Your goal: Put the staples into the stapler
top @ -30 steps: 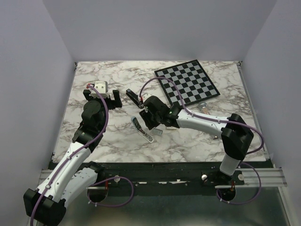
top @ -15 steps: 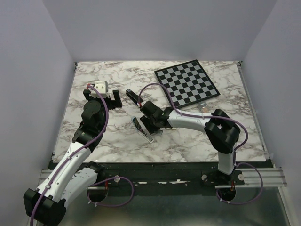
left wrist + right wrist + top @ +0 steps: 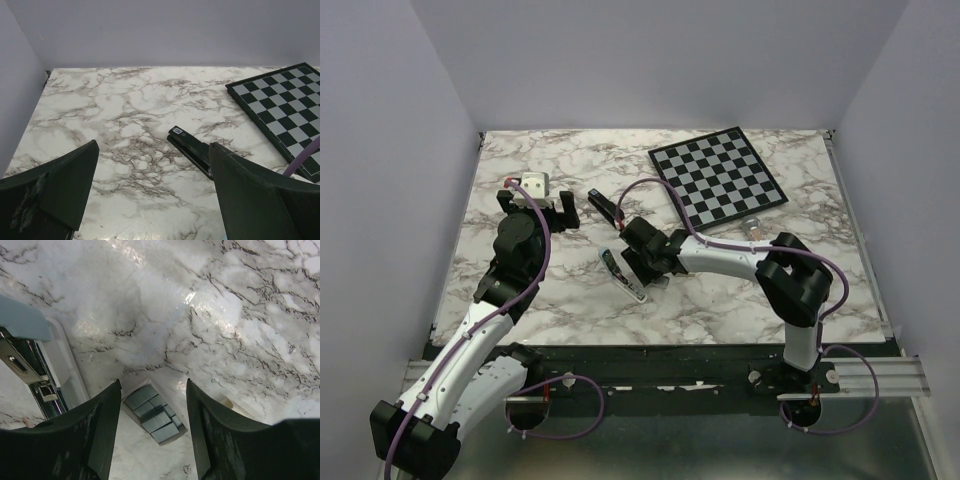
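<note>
Since a second before, the right gripper (image 3: 153,385) had come down and toward the near edge, its arm's elbow folding in toward the middle of the table. It stood over the staples (image 3: 151,412), a small block of silver-grey metal strips lying in a shallow cream tray near the table's middle. Its jaws were partly apart and straddled the strips, one finger on each side. Whether the fingers touched the tray could not be told, and nothing was lifted.

Just left of the staples lay a white-and-grey elongated device (image 3: 623,276) with an exposed metal channel. Farther back and slightly left lay the stapler (image 3: 192,152), slim, black and elongated, flat on the white marble-patterned table (image 3: 570,300) and apart from both grippers.

Left of the stapler hovered the left gripper (image 3: 562,210), its jaws spread wide with nothing between them. A small cream camera (image 3: 532,185) sat mounted on it. On the far right rested a black-and-grey chequered board (image 3: 718,178).
</note>
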{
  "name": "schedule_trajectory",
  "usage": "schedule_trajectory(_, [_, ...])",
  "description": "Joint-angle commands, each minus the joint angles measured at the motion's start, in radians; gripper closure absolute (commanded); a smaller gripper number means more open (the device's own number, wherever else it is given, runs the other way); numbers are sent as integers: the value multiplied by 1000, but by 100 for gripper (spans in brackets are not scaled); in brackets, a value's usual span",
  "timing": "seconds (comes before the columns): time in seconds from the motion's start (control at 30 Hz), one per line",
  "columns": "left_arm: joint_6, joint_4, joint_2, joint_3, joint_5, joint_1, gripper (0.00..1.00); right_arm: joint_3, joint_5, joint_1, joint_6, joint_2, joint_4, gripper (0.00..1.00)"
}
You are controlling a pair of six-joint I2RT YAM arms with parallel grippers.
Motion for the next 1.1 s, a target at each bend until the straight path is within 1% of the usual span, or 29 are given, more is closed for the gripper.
schedule_trajectory(0.0, [8, 18, 4, -8, 5, 5, 1, -39, 51, -2, -14, -61, -31, 37])
schedule_trajectory(0.23, [7, 19, 4, -8, 6, 5, 1, -72, 68, -4, -19, -100, -45, 37])
schedule_trajectory(0.33, [7, 18, 4, -8, 6, 3, 1, -78, 50, -2, -11, -119, -47, 38])
schedule_trajectory(0.43, [7, 16, 1, -7, 5, 5, 1, -73, 25, -2, 21, -142, -53, 40])
schedule_trajectory(0.47, [5, 18, 1, -8, 5, 5, 1, -70, 28, -7, 35, -143, -69, 42])
schedule_trajectory(0.6, [5, 18, -2, -8, 3, 5, 1, -68, 18, -23, 147, -154, -108, 47])
schedule_trajectory(0.7, [5, 18, -5, -8, 3, 5, 1, -87, -1, -28, 185, -153, -108, 50])
schedule_trajectory(0.77, [5, 18, -6, -10, 3, 5, 1, -96, -15, -28, 197, -148, -108, 53])
schedule_trajectory(1.03, [5, 18, -8, -10, 5, 5, 1, -111, -13, -33, 207, -140, -94, 55])
schedule_trajectory(1.07, [5, 18, -6, -10, 5, 5, 1, -111, -21, -36, 204, -137, -87, 58])
